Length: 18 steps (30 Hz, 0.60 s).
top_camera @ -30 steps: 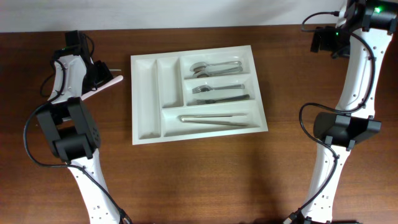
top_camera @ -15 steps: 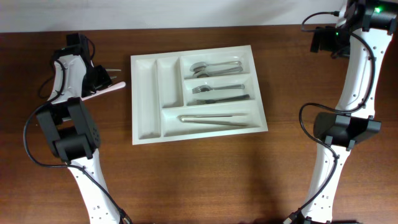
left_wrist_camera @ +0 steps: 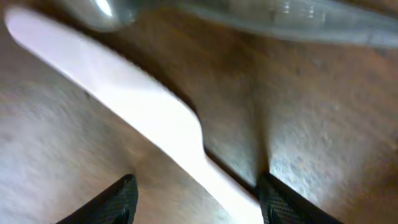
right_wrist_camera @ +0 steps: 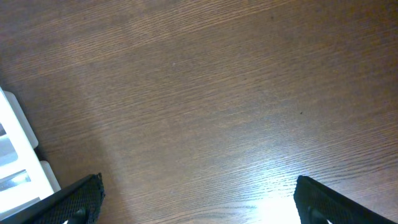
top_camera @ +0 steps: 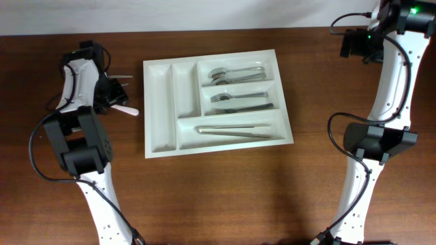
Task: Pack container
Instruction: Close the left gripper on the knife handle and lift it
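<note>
**Left hand lines up on a stray utensil beside the half-filled tray.** At a wooden desk, the robot's left hand hangs low over a white plastic utensil. The utensil lies flat on the wood just left of the container, a white cutlery tray at mid-desk. The fingers are spread and straddle the slim handle, one on either side. Neither visibly presses on it, and nothing is pinched.

The tray's three crosswise compartments hold spoons, forks and long metal pieces. Its two narrow upright compartments look bare. The right hand, fingers spread wide and holding nothing, hovers over bare wood off the tray's far right corner.

The step in hand appears to be picking the utensil up. To do it well, the left hand would likely need to centre itself, since the handle runs slantwise and closer to one finger. It should also sink until the tips meet the wood before pressing together, because the handle is thin and flat. A slow, square squeeze should keep it from skidding or pivoting. A clear glossy item, too blurred to name, lies just past the utensil's broad end and is best left undisturbed. One of the bare narrow compartments looks the likely destination.
</note>
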Available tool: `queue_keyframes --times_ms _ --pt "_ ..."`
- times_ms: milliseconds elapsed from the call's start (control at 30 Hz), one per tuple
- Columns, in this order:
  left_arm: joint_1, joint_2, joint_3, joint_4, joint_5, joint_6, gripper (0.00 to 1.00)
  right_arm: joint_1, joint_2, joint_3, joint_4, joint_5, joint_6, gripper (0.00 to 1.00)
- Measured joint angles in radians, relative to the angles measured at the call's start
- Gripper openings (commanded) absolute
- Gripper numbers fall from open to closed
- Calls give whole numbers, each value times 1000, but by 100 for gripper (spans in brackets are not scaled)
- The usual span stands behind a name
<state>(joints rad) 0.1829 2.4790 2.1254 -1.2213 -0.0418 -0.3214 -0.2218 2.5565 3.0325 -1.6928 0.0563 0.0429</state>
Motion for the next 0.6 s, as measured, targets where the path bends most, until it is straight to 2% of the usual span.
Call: queue_keyframes --times_ms 67,233,400,600 --pt "-7 0 0 -15 0 -38 59 0 0 0 0 0 1 99" --pt "-13 0 0 -25 11 -132 28 0 0 0 0 0 1 99" --pt "-11 1 0 -28 21 -206 4 0 0 0 0 0 1 99" --pt "-4 1 1 -29 31 -234 2 0 0 0 0 0 0 99"
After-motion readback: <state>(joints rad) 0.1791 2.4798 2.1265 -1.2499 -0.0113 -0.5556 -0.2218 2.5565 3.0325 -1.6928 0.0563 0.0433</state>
